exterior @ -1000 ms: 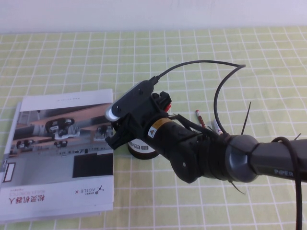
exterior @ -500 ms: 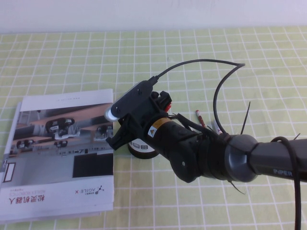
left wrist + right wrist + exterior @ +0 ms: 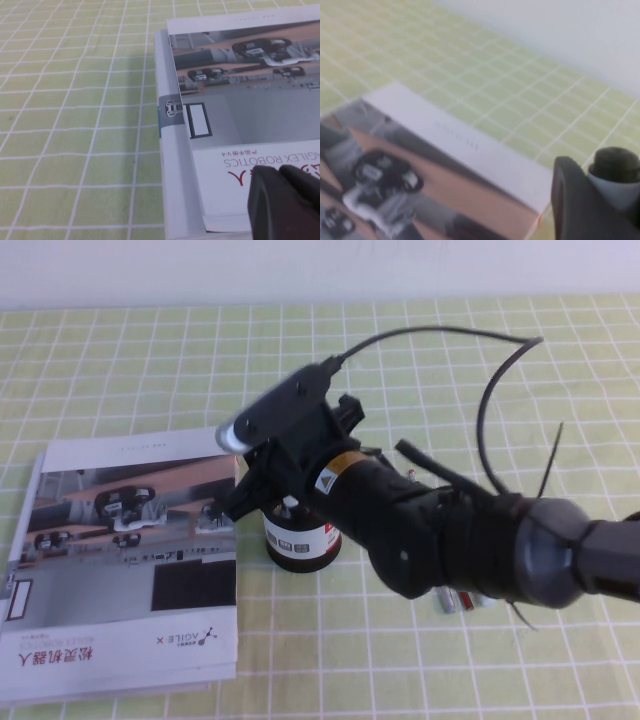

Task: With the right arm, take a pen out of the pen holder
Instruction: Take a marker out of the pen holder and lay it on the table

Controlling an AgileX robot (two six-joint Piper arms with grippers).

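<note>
Jaws of the right gripper (image 3: 288, 502) look closed on the top of a pen (image 3: 615, 167): right wrist view shows one dark finger (image 3: 572, 200) pressed against its capped end; left gripper (image 3: 285, 200) hangs over a corner of the booklet (image 3: 240, 125), tips together, holding nothing, out of the high view. Biggest first: green checked cloth (image 3: 150, 360) over the whole table, booklet flat on the robot's left, right arm (image 3: 450, 540) reaching in from the right and hiding the middle. Next the pen holder (image 3: 298, 545), dark cylinder with white and red label, upright just beside the booklet's right edge and directly under the right gripper; pen seems to stand in it, lower part hidden. Something pen-like (image 3: 457, 601) lies on the cloth under the forearm, mostly covered. Step in hand reads as the pull-out. Do it as a straight vertical lift along the holder's axis until the tip clears the rim, no sideways drift before that, since the holder looks light and could tip or ride up with the pen. Hold is only at the pen's end, so it may swing; firm grip, slow rise. Once clear, carry it over open cloth, away from the booklet
</note>
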